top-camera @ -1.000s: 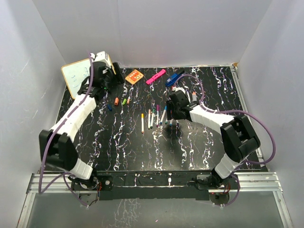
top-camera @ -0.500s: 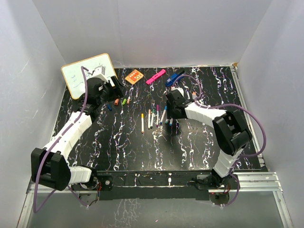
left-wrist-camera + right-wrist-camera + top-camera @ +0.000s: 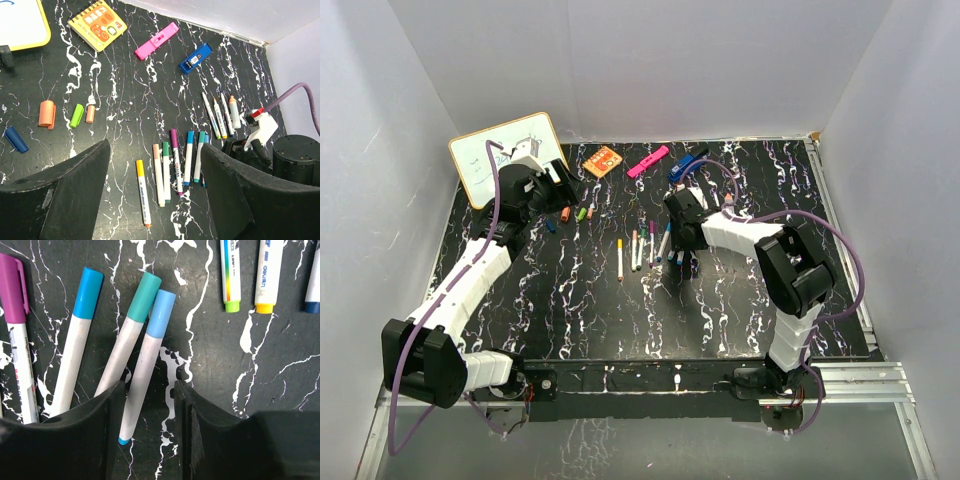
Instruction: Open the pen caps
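- Black, white-veined worktop (image 3: pixel 620 310) inside plain white walls carries a loose row of thin white pens near its middle. Most have their pen caps (image 3: pixel 174 136) on. A few loose caps (image 3: pixel 46 113) lie well apart, toward the left rear.
- The right end effector (image 3: pixel 149 390) sits low over that row, jaws part-way in and straddling the barrel of one pen (image 3: pixel 142 375). One pad looks to be against the barrel and a dark gap shows beside the other, so nothing is pinched yet.
- That pen's light-blue cap (image 3: pixel 161 312) points away from the wrist, clear of the fingers. It lies against the teal cap (image 3: pixel 144 295) of the neighbouring pen.
- The left end effector (image 3: pixel 155 150) hangs higher, jaws spread wide and holding nothing.
- The step in hand is probably securing the barrel. The grip should land on the white barrel alone, well short of the cap, so the cap stays free.
- The teal-capped neighbour is the likely snag, since a finger could trap or drag it. A straight lift should separate the two.
- The left end effector would then take only the cap and pull along the pen's axis.
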{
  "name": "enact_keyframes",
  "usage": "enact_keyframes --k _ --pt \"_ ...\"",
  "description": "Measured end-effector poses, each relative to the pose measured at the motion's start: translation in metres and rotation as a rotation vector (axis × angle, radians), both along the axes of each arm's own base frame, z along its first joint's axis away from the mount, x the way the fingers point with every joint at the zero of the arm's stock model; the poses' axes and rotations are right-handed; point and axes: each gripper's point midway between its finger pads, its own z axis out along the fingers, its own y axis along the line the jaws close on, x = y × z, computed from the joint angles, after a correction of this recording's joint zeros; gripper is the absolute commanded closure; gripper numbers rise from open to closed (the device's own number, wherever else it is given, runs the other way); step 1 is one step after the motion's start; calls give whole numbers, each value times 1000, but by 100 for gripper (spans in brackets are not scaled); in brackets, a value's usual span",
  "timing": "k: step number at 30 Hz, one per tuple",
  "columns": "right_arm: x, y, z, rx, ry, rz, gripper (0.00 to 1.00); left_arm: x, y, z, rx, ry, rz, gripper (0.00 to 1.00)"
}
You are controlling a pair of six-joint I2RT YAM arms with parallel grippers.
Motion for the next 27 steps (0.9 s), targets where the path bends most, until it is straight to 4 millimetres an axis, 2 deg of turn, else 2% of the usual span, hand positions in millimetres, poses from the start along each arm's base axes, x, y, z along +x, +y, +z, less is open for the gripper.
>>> enact_keyframes --k 10,21,27 --pt "1 -1 -1 -1 8 -22 74 0 -1 0 -2 1 -3 28" --pt "2 -14 -2 36 7 -72 99 -3 -3 -2 -17 8 -15 28" --pt "-5 -26 -2 30 11 -93 100 -8 -14 -11 -84 16 -56 27"
